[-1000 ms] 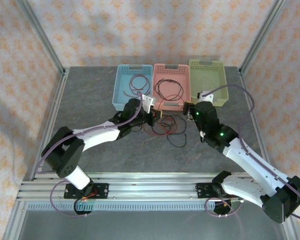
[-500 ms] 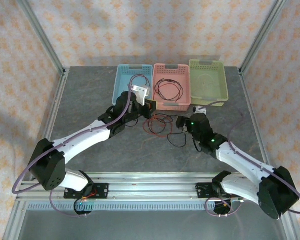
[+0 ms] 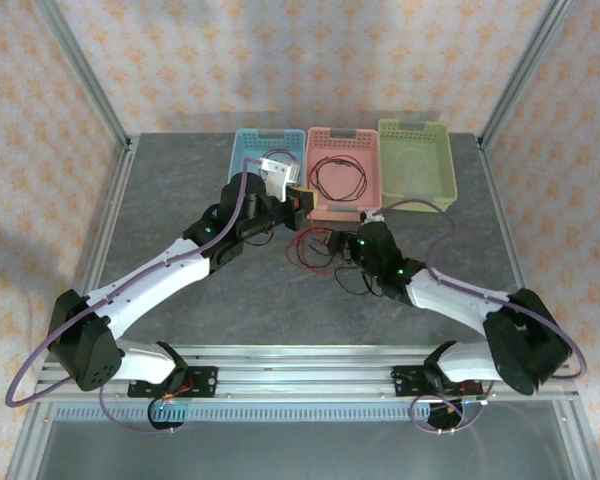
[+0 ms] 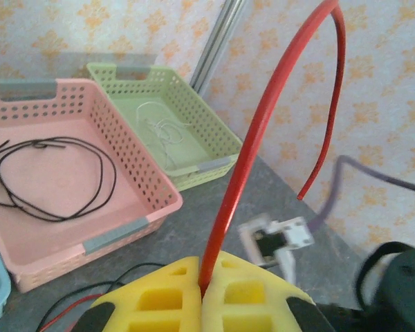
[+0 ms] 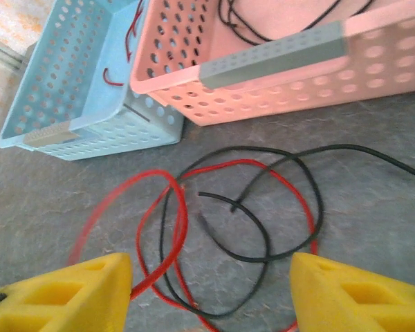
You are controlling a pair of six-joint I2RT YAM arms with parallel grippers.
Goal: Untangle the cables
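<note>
From the top camera you see the left gripper point(image 3: 300, 198) raised just in front of where the blue basket point(image 3: 248, 140) meets the pink basket point(image 3: 345, 133). The right gripper point(image 3: 342, 248) hangs low over the tangle point(image 3: 315, 252) of red and black cables, which lies on the table point(image 3: 170, 190) near the pink basket's front wall. The green basket point(image 3: 415, 127) stands beside the pink one, apart from both arms. The placing reads as one arm lifting a strand clear while the other works at the heap. That is a judgement, since from up here you cannot make out either grip.

The left wrist camera settles the left one. Its yellow fingers point(image 4: 159, 297) are pressed together on a red cable point(image 4: 263, 124), which rises from the pinch in a tall arch and ends free in the air. Holding it high probably draws it out of the loops below. You also get what the top camera barely gives: a black cable point(image 4: 55, 173) coiled inside the pink basket and a whitish cable point(image 4: 162, 128) in the green one. The baskets seem to sort by colour.

The right wrist camera shows you the right gripper's jaws wide apart with nothing between them, above the heap. Here you can trace the black strand point(image 5: 263, 238) crossing the red loops point(image 5: 176, 214) at several places. Red pieces of cable point(image 5: 129, 34) lie inside the blue basket, likely where the lifted strand belongs.
</note>
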